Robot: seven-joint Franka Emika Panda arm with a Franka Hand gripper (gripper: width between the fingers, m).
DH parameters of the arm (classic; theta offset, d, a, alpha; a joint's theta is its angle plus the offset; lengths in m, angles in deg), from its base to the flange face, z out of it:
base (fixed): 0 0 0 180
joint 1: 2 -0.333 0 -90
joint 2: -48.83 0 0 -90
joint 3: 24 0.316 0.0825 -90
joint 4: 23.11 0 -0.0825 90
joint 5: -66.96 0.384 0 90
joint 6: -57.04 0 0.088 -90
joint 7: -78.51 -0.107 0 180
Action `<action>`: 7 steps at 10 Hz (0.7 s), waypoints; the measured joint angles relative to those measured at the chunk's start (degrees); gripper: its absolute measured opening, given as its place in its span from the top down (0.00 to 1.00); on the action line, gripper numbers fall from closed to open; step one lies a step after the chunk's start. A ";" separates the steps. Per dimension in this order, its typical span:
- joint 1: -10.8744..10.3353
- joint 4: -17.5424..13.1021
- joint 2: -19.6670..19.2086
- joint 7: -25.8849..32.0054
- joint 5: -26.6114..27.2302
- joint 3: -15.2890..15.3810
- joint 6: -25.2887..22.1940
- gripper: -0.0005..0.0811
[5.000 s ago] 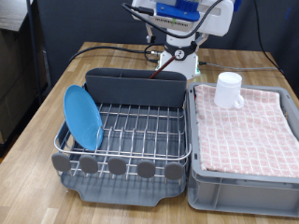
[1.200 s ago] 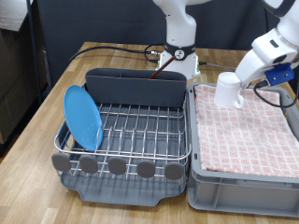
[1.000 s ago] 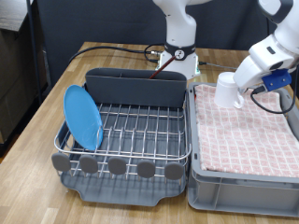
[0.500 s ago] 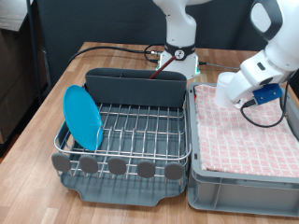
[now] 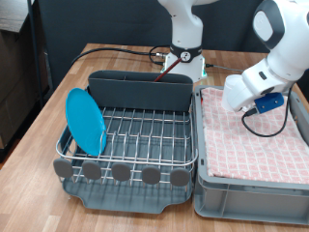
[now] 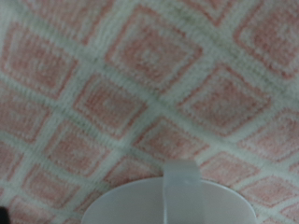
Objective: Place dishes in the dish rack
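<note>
The light-blue plate (image 5: 85,121) stands on edge in the exterior view's left side of the silver wire dish rack (image 5: 145,130). My gripper (image 5: 237,97) is down at the far left corner of the cloth-lined crate, right where the white mug stood. In the exterior view the white hand and the mug blur together. The wrist view shows the mug (image 6: 168,201) very close, a white rounded shape with its handle, over the pink checkered cloth (image 6: 140,84). My fingers do not show there. The wooden spoon's handle sticks up out of the rack's far compartment.
The grey crate (image 5: 253,179) lined with pink checkered cloth stands to the exterior view's right of the rack. The rack's tall grey compartment (image 5: 140,90) runs along its far side. Round grey discs (image 5: 121,172) line its near edge. The robot base (image 5: 183,58) is behind.
The arm has swung over to the exterior view's right and come down onto the mug at the crate's far left corner. The plate and rack have not moved.
</note>
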 joint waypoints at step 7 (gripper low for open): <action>-0.05 1.02 0.00 0.01 -0.02 0.17 1.10 0.91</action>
